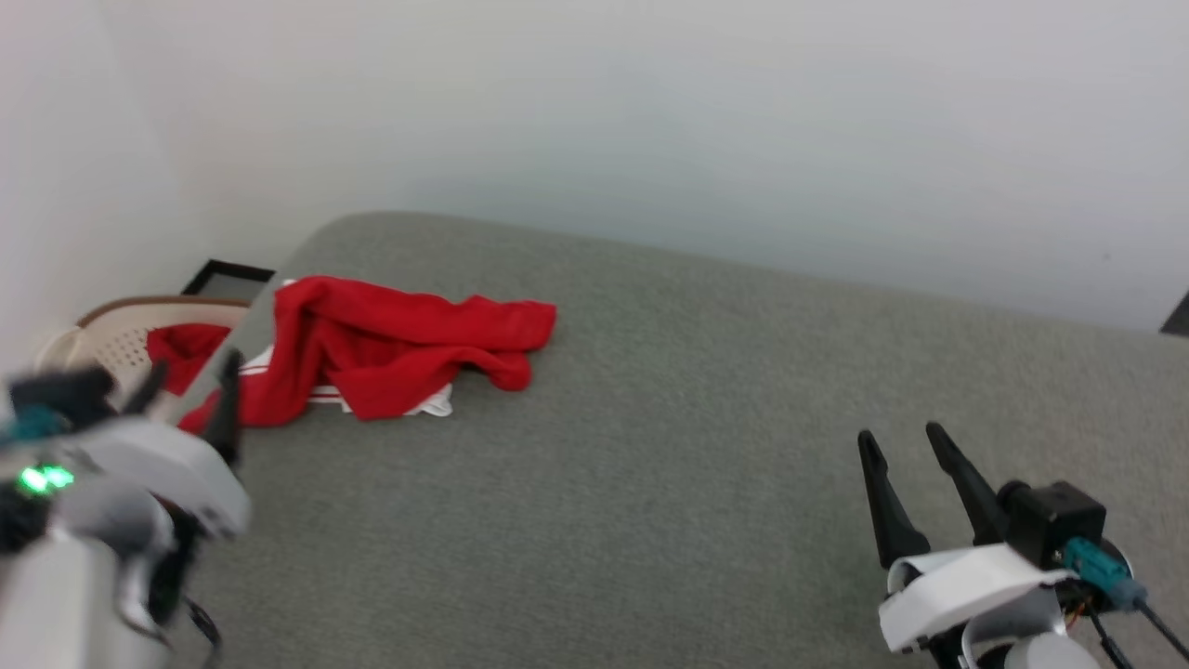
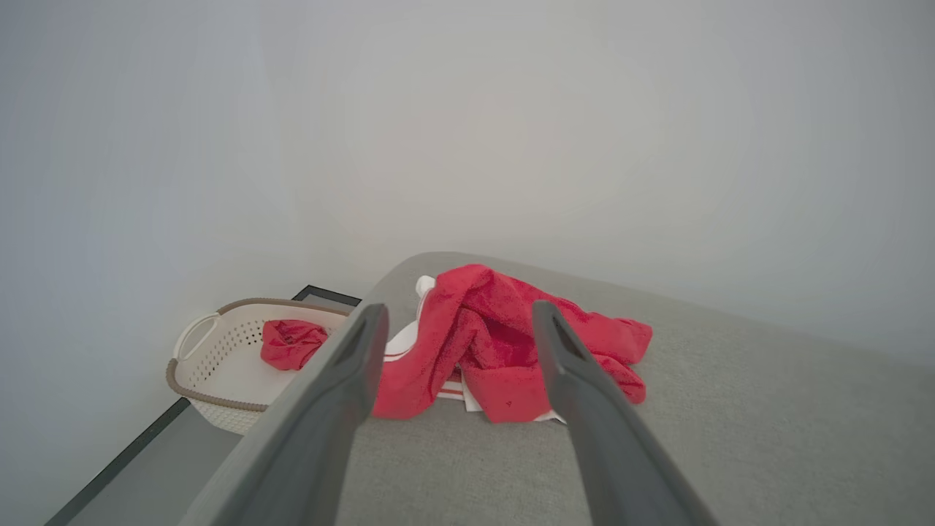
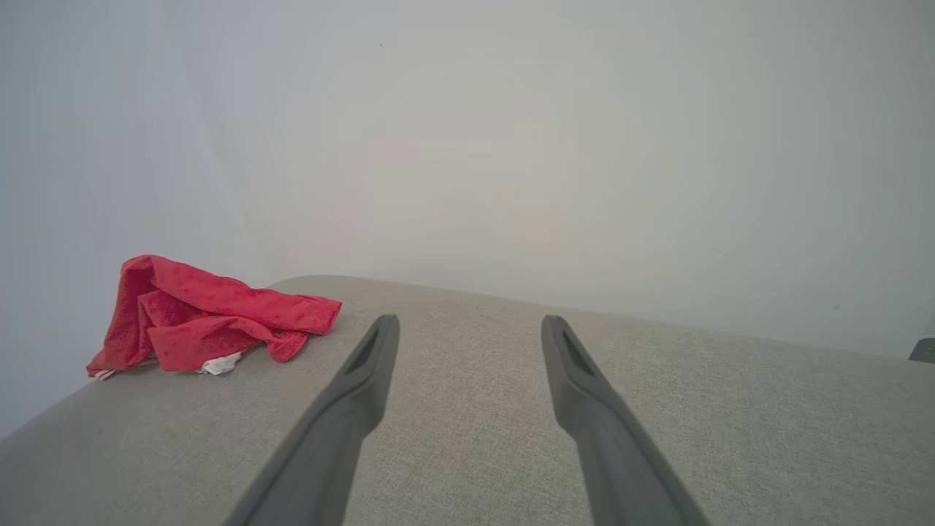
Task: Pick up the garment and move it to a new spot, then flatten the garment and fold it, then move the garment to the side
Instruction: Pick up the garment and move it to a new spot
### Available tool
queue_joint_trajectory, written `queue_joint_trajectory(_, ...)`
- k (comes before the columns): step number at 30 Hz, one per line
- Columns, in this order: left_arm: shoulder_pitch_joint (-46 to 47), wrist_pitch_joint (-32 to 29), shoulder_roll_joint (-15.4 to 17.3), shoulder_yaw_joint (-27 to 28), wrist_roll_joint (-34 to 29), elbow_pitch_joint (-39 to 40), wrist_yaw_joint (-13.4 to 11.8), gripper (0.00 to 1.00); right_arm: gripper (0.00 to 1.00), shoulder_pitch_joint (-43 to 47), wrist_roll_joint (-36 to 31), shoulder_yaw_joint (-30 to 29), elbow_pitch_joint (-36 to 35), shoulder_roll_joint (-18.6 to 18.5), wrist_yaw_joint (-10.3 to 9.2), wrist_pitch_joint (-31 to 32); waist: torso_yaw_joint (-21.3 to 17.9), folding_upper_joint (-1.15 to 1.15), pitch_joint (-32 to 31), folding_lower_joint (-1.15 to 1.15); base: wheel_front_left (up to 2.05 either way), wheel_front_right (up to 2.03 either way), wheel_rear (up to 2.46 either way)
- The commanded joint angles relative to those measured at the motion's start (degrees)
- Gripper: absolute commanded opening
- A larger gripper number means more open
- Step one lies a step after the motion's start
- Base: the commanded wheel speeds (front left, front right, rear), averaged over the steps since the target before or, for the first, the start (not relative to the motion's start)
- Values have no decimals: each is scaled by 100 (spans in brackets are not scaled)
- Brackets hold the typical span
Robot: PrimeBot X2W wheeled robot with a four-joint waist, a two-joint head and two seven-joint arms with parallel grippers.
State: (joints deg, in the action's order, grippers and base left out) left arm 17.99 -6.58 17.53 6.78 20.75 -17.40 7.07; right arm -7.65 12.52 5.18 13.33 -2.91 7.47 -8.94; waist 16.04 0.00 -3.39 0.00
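Head view: the crumpled red jersey with white striped trim [image 1: 390,358] lies at the far left corner of the grey upholstered surface [image 1: 650,418]. The left gripper [image 1: 195,367] is near it and the right gripper [image 1: 899,433] well apart.
Left wrist view: the jaws stand wide and empty, framing the heap. It looks soft, light and limp, so a raised top fold seems best to pinch.
Right wrist view: the jaws are spread, holding nothing.

soft red cloth in the garment [image 1: 390,348], matt, with a fine fuzzy nap like towelling; smoother white cloth at the trim. tight-woven grey fabric over the table [image 1: 650,418], matt and slightly coarse. pale plastic in the basket [image 2: 234,337], punched with small holes, dull brown band along the rim; another scrap of red cloth [image 2: 292,343] inside, same matt look. dark grey fingers on the left tool [image 2: 459,310] and right tool [image 3: 469,321], smooth, matt, plastic-looking. white shell [image 1: 957,581] behind the right tool, smooth plastic with a faint sheen. wall [image 3: 511,146] flat, pale, matt.
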Motion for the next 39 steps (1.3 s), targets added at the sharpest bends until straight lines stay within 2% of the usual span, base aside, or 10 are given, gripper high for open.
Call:
queue_joint_trajectory(1, 217, -171, 113, 34, 123, -56, 32, 100, 100, -113, -52, 11, -65, 1, 4, 33, -419, 0, 485, 0, 0, 0, 0)
queue_joint_trajectory(7, 1192, -1184, 788, 80, 828, -516, 46, 100, 100, -420, -133, 32, -360, 0, 4, 158, -905, 0, 1286, 0, 0, 0, 0)
queue_joint_trajectory(13, 1878, -2108, 1314, -191, 1317, -917, 48, 100, 100, -709, -139, 72, -581, 1, 4, 171, -1258, 0, 1988, 0, 0, 0, 0)
queue_joint_trajectory(21, 2466, -3035, 1834, -483, 1486, -1531, 46, 100, 100, -994, -86, 139, -754, 2, 3, 135, -1517, 0, 2624, 0, 0, 0, 0)
queue_joint_trajectory(25, 2654, -3334, 1907, -633, 1415, -1939, 6, 100, 100, -1098, -59, 154, -807, 2, 3, 148, -1572, 0, 2805, 0, 0, 0, 0)
queue_joint_trajectory(34, 2889, -3791, 1642, -865, 1485, -2799, -70, 100, 100, -1201, 15, 199, -870, 2, 4, 221, -1618, 0, 2880, 0, 0, 0, 0)
queue_joint_trajectory(35, 2904, -3844, 1614, -884, 1506, -2883, -75, 95, 100, -1204, 24, 201, -876, 2, 4, 219, -1621, 0, 2875, 0, 0, 0, 0)
queue_joint_trajectory(37, 2957, -3798, 1601, -909, 1504, -2972, -70, 14, 100, -1184, 47, 206, -879, 2, 4, 233, -1620, 0, 2857, 0, 0, 0, 0)
queue_joint_trajectory(38, 2999, -3746, 1597, -898, 1513, -2990, -65, 0, 100, -1181, 52, 213, -880, 2, 4, 238, -1620, 0, 2839, 0, 0, 0, 0)
queue_joint_trajectory(39, 3032, -3695, 1602, -900, 1519, -2994, -56, 0, 100, -1177, 52, 221, -879, 3, 4, 241, -1623, 0, 2816, 0, 0, 0, 0)
